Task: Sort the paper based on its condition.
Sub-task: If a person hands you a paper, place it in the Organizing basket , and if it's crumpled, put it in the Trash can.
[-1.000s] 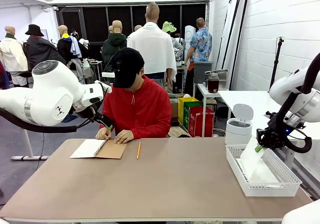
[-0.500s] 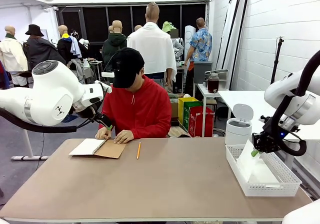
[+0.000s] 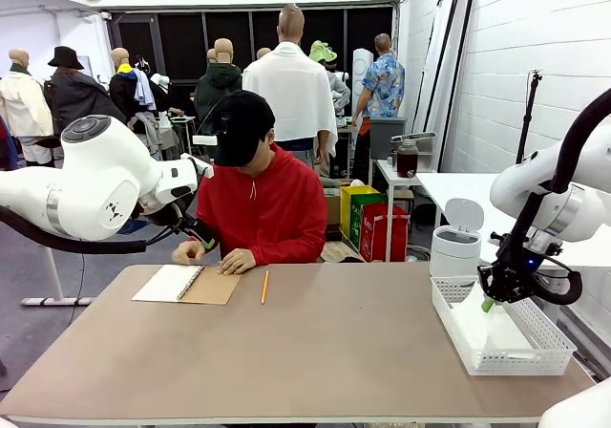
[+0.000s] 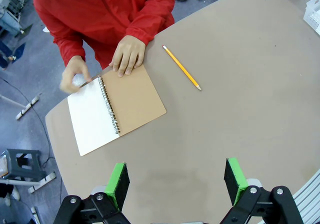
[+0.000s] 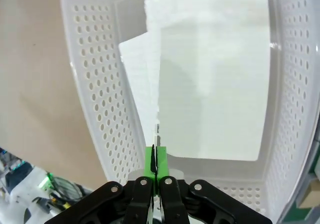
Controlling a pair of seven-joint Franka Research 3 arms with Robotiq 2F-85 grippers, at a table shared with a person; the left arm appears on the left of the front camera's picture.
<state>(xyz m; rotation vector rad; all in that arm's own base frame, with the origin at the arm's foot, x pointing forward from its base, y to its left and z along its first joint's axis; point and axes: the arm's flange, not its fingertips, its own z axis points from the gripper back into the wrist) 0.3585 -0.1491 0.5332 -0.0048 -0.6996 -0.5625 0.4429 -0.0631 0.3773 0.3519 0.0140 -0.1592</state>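
My right gripper (image 3: 489, 303) hangs over the white perforated basket (image 3: 451, 315) at the table's right end, shut on a plain white sheet of paper (image 3: 485, 331) whose lower part reaches down into the basket. In the right wrist view the gripper (image 5: 156, 160) has its green pads pressed together on the sheet's (image 5: 142, 79) edge, and more white paper (image 5: 215, 84) lies flat on the basket floor. My left gripper (image 4: 176, 181) is open and holds nothing, high above the table near the person. The same gripper (image 3: 191, 229) sits beside the person's raised hand.
An open spiral notebook (image 4: 117, 109) with a brown cover lies before the person, one hand (image 4: 127, 56) resting on it, the other hand (image 4: 75, 79) blurred at its top edge. A yellow pencil (image 4: 182, 68) lies beside it. A white lidded bin (image 3: 455, 246) stands behind the basket.
My right gripper has moved left and lower with the sheet, deeper into the basket. The person's hand has lifted off the notebook page. The left arm stays put.
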